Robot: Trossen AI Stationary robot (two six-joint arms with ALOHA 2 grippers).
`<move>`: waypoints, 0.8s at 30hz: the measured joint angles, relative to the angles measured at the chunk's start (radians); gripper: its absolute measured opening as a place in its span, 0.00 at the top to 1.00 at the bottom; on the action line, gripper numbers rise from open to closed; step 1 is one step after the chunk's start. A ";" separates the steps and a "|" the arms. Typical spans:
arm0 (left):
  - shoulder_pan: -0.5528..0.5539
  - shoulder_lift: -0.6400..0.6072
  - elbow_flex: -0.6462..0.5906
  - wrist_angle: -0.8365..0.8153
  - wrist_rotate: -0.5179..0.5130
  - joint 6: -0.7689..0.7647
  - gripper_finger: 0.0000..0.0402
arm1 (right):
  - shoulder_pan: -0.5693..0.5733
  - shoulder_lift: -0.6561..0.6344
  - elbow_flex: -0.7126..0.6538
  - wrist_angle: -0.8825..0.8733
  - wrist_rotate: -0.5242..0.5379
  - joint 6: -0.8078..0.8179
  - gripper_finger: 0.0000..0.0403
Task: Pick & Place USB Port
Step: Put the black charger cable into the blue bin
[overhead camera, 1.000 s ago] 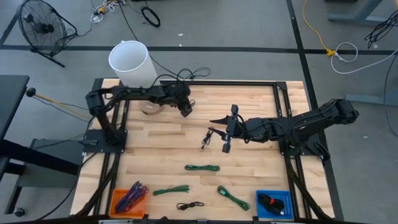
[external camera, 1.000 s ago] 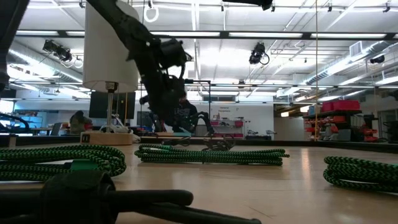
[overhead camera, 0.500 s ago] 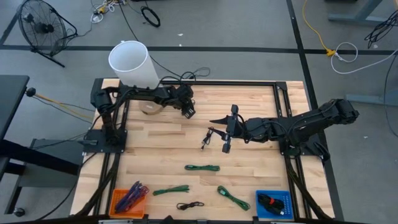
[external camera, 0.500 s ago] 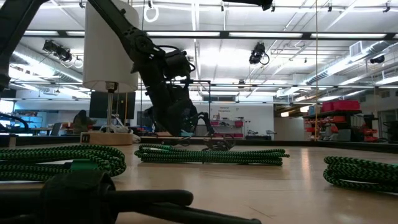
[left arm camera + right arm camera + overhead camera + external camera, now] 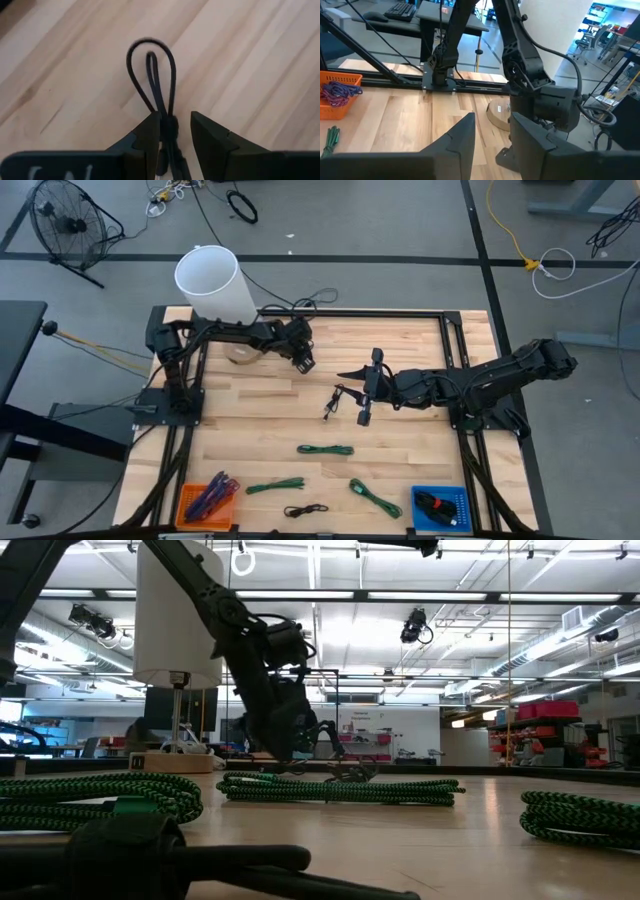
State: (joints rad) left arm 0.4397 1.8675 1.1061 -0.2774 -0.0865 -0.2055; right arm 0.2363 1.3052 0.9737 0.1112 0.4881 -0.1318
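Observation:
My left gripper [image 5: 302, 360] reaches over the far-left part of the table, fingers pointing down, low over the wood [image 5: 296, 748]. It is open. In the left wrist view a thin black cable lies on the table, and its loop [image 5: 150, 65] sticks out past the fingers. Its bunched strands run between the two fingers [image 5: 172, 137], with a gap on one side. In the high view the gripper hides this cable. My right gripper [image 5: 363, 395] hovers over the table's middle, open and empty [image 5: 492, 135]. Another small black cable [image 5: 335, 398] lies just to its left.
A white cylinder [image 5: 210, 280] and a round wooden disc [image 5: 240, 356] stand at the far-left corner. Green coiled cords [image 5: 325, 449] [image 5: 275, 485] [image 5: 375, 496] and a black cord [image 5: 305, 510] lie near the front, between an orange bin [image 5: 192, 510] and a blue bin [image 5: 455, 498].
My left gripper has come down toward the table and shifted a little toward the near edge, then nearly stopped. My right arm has kept still.

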 joint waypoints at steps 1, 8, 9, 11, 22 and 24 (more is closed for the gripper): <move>-0.001 0.000 0.000 0.004 -0.016 0.002 0.71 | 0.000 0.000 0.000 0.000 0.000 0.000 0.69; -0.004 0.008 0.000 -0.007 -0.036 -0.020 0.71 | 0.000 0.000 0.000 0.000 0.000 0.000 0.69; -0.006 0.015 0.001 -0.007 -0.037 -0.020 0.71 | 0.000 0.000 0.000 0.000 0.000 0.000 0.69; -0.011 0.033 0.000 -0.024 -0.034 -0.020 0.71 | 0.000 0.000 0.000 0.001 0.000 0.000 0.69; -0.017 0.093 0.003 0.015 -0.009 0.010 0.81 | 0.000 0.000 0.000 0.004 -0.008 0.000 0.69; -0.017 0.075 0.003 0.011 0.001 0.028 0.91 | 0.000 0.000 0.000 0.004 -0.008 0.000 0.69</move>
State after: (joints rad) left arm 0.4228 1.9422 1.1088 -0.2668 -0.0853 -0.1774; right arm 0.2363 1.3052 0.9737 0.1150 0.4803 -0.1320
